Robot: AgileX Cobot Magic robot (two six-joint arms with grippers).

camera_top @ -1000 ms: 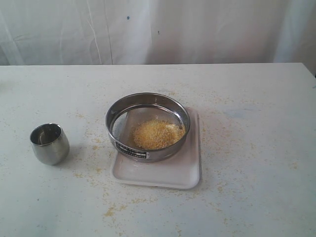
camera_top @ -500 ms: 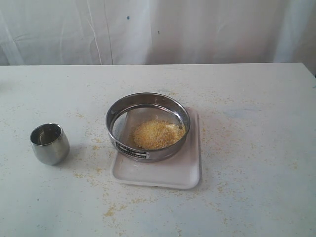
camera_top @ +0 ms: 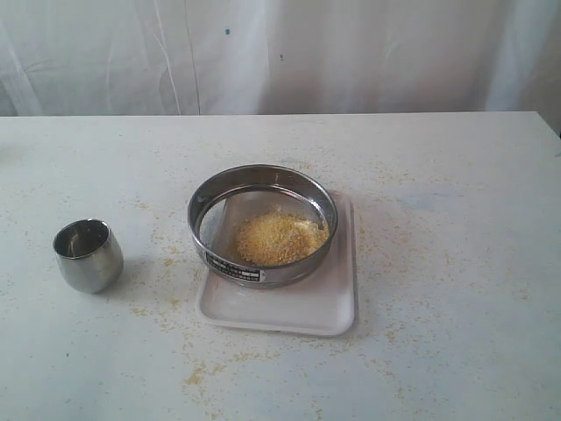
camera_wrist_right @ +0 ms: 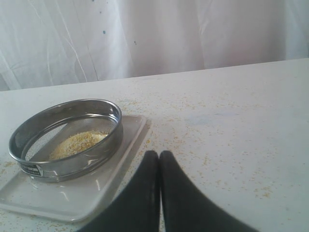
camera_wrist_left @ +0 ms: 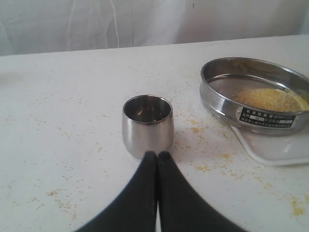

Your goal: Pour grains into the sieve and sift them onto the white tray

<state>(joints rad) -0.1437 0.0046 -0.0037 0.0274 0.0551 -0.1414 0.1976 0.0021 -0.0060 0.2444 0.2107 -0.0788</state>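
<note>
Cup (camera_top: 88, 254) of rounded steel stood upright at the left of the table (camera_top: 456, 158), well apart from the tray. In the left wrist view the left gripper (camera_wrist_left: 157, 155) pointed toward that cup from well short of it, its two black fingers pressed together with nothing between them; the tips did not touch the steel. Loose yellowish specks (camera_top: 195, 375) lay scattered over the tabletop.

Near the middle, the sieve (camera_top: 289, 270) rested on the far part of the white tray (camera_top: 298, 309), its small label plate (camera_top: 235, 268) turned toward the exterior camera. The grains (camera_top: 279, 239) lay in a low heap on the mesh, toward the ring's right side. A bare strip of tray showed in front of the sieve.

In the right wrist view the right gripper (camera_wrist_right: 159, 154) was likewise closed and empty, fingers touching, over bare table near the tray and apart from it.
</note>
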